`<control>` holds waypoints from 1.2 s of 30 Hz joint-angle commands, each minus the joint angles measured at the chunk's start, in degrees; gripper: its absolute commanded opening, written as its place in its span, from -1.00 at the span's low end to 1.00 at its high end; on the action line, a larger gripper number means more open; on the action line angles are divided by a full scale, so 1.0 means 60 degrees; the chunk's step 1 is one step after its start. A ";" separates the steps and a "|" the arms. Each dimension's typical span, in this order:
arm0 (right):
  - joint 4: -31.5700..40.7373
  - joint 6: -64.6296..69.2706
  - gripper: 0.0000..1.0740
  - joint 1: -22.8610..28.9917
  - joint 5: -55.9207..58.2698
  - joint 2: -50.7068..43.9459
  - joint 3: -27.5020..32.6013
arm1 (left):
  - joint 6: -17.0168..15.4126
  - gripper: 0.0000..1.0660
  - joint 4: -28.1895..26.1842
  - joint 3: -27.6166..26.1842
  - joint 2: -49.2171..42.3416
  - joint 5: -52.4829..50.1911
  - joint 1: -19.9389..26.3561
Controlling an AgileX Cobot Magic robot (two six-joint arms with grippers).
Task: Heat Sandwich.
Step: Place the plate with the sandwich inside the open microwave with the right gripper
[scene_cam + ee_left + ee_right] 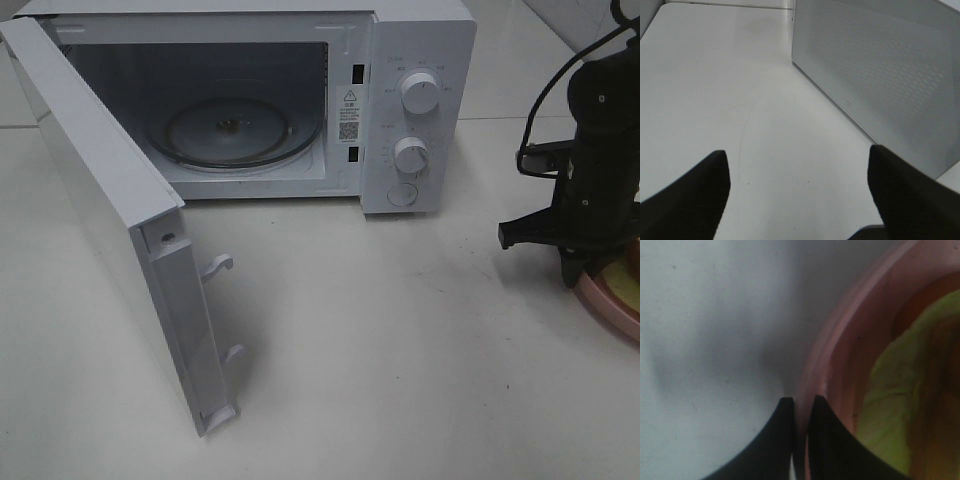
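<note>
While the microwave [400, 110] stood at the back of the white table [400, 380] with its door [90, 190] swung wide toward the left, the glass turntable [235, 130] inside lay bare. Two round knobs [418, 95] sat one above the other on its control panel. At the far right edge of the high view the right gripper [801, 402] reached down to the pink plate [840, 330], its two dark fingers drawn almost together with the plate's raised rim pinched between them. The sandwich [890, 405] rested on that plate, just inside the rim and close beside the fingers, showing pale yellow-green filling and an orange-brown edge; in the high view only a sliver of it was seen, cut off by the frame. The left gripper [797, 150] hung over the bare tabletop with its fingers spread wide apart and nothing between them, near a grey mesh-patterned panel of the microwave
</note>
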 commanded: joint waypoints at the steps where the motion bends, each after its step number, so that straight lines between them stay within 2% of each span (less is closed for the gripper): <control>1: -0.0201 -0.0019 -1.00 -0.0029 0.0439 -0.0525 0.0076 | -0.0048 0.36 -0.0029 0.0010 -0.0038 -0.0124 0.0010; 9: -0.0286 -0.0019 -1.00 -0.0029 0.0984 -0.1327 0.0134 | -0.0048 0.36 -0.0029 0.0010 -0.0038 -0.0124 0.0010; 17: -0.0487 0.0010 -1.00 0.0010 0.0668 -0.2359 0.1261 | -0.0048 0.36 -0.0029 0.0010 -0.0038 -0.0124 0.0010; 20: -0.1117 0.0029 -1.00 0.0449 0.0859 -0.2874 0.1614 | -0.0048 0.36 -0.0029 0.0010 -0.0038 -0.0124 0.0010; 31: -0.1366 0.0019 -1.00 0.1690 0.2044 -0.4249 0.1652 | -0.0048 0.36 -0.0029 0.0010 -0.0038 -0.0124 0.0010; 36: -0.1537 0.0010 -1.00 0.2187 0.2168 -0.4851 0.2206 | -0.0048 0.36 -0.0029 0.0010 -0.0038 -0.0124 0.0010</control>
